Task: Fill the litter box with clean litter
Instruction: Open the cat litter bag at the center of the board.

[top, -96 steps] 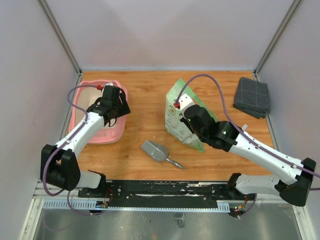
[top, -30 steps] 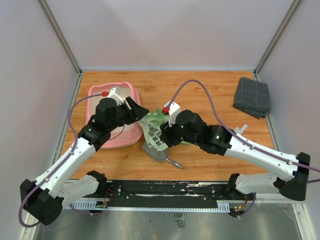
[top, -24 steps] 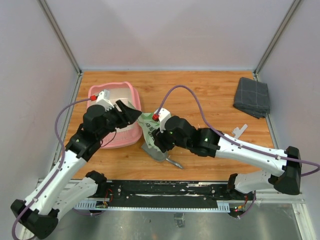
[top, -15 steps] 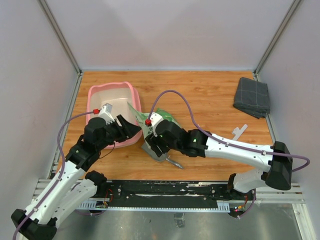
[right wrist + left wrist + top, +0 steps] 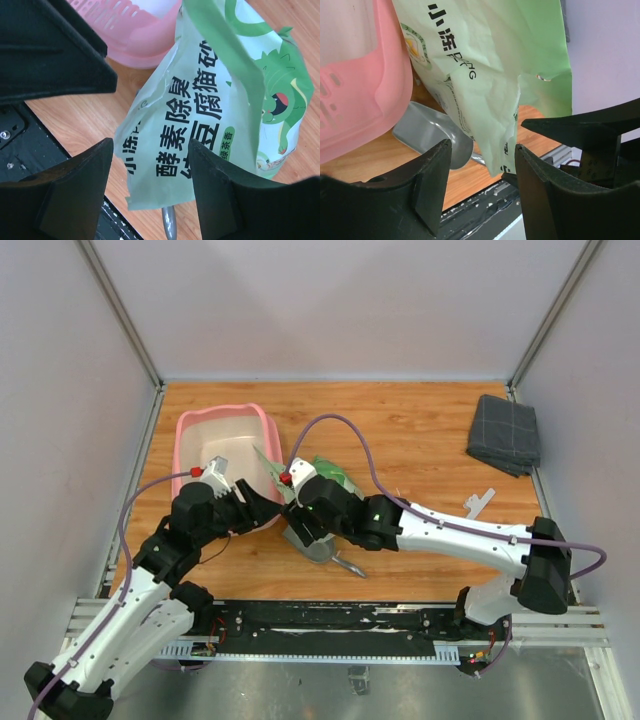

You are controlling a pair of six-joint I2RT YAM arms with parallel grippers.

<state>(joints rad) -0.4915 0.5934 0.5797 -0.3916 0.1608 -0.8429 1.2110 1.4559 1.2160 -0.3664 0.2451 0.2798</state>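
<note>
The pink litter box (image 5: 190,430) sits at the left of the table, and its wall shows in the left wrist view (image 5: 365,100) and the right wrist view (image 5: 135,35). No clean litter shows in any view. A printed light green bag (image 5: 328,472) leans beside the box, over the grey scoop (image 5: 318,548). My left gripper (image 5: 262,506) is open, and the bag's lower corner (image 5: 500,150) hangs between its fingers without touching them. My right gripper (image 5: 300,530) is open above the bag's face (image 5: 200,115).
A folded grey cloth (image 5: 505,433) lies at the back right. A small white piece (image 5: 478,502) rests on the wood at the right. The scoop's handle (image 5: 170,225) points toward the near rail. The two grippers are close together by the box's front right corner.
Both arms have drawn back toward the near edge, the right one also leftward. The right jaws have spread wider around the bag. The litter box is now more uncovered.
</note>
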